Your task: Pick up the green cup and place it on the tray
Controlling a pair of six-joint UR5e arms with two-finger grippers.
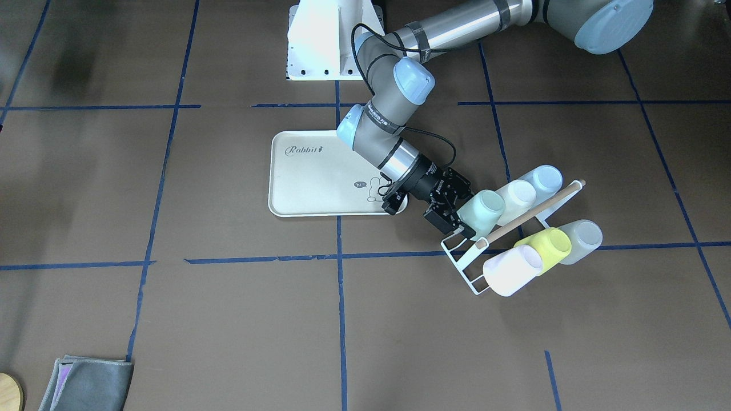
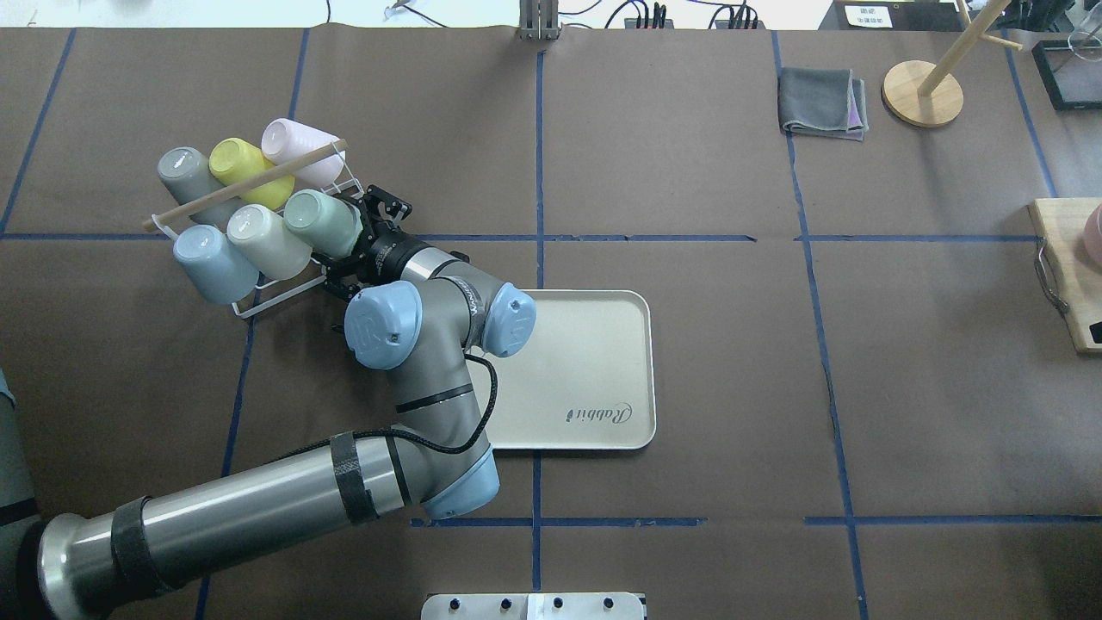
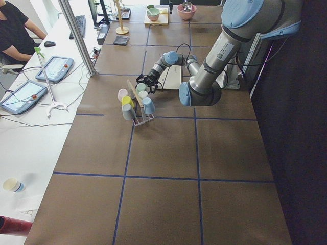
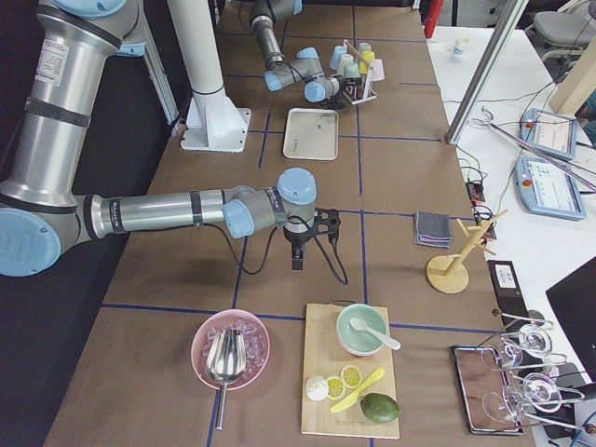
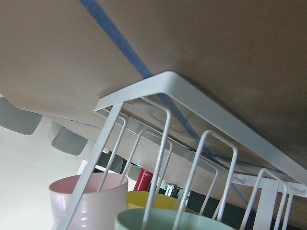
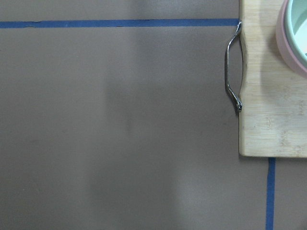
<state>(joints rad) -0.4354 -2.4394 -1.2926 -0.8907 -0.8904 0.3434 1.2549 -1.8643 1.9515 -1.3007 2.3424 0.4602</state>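
Note:
The green cup [image 1: 482, 211] hangs upside down on a white wire rack [image 1: 462, 265], at the end of a row of cups, its mouth toward the table. The gripper is open, with one finger on each side of the cup's mouth end. From overhead the cup [image 2: 320, 222] sits in line with its neighbours, just ahead of the gripper [image 2: 347, 239]. The left wrist view shows the cup's rim [image 5: 158, 220] behind rack wires. The cream "Rabbit" tray [image 1: 308, 182] lies flat beside the rack, under my left forearm. My right gripper [image 4: 307, 244] hangs over bare table far off; it is open.
The rack also holds cream [image 1: 517, 194], pale blue [image 1: 545, 178], yellow-green [image 1: 548, 245], grey [image 1: 582, 237] and pinkish-white [image 1: 511, 271] cups under a wooden rod [image 1: 531, 214]. A folded grey cloth [image 2: 822, 102] and a wooden stand [image 2: 923, 90] are far right. A wooden board [image 6: 268, 96] lies near the right gripper.

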